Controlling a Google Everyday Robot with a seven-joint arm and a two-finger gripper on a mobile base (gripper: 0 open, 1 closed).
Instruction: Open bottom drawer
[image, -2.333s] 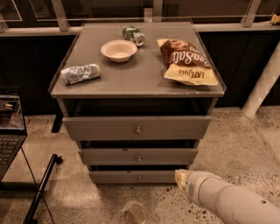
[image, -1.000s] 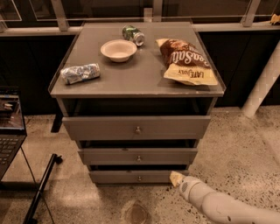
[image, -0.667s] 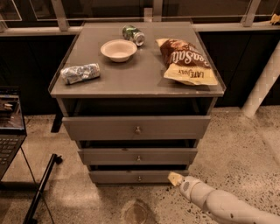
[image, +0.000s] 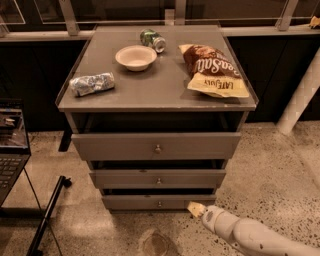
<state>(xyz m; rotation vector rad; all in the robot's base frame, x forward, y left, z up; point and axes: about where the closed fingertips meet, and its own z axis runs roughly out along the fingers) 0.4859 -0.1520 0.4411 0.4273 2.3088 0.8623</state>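
The bottom drawer (image: 135, 202) is the lowest and thinnest of three grey-brown fronts in the cabinet. Its small round metal knob (image: 159, 203) sits at the centre. My gripper (image: 195, 209) is low at the drawer's right end, just in front of it and to the right of the knob. The white arm (image: 250, 236) runs off to the lower right.
The middle drawer (image: 157, 178) and top drawer (image: 156, 146) sit above. On the cabinet top (image: 150, 85) lie a white bowl (image: 135, 57), a green can (image: 152, 39), a chip bag (image: 212, 70) and a crumpled silver wrapper (image: 92, 83). A laptop (image: 11, 145) is at left, a black stand leg (image: 47, 215) below it.
The gripper has moved lower and slightly left, staying beside the bottom drawer's right end. The drawers have not moved.
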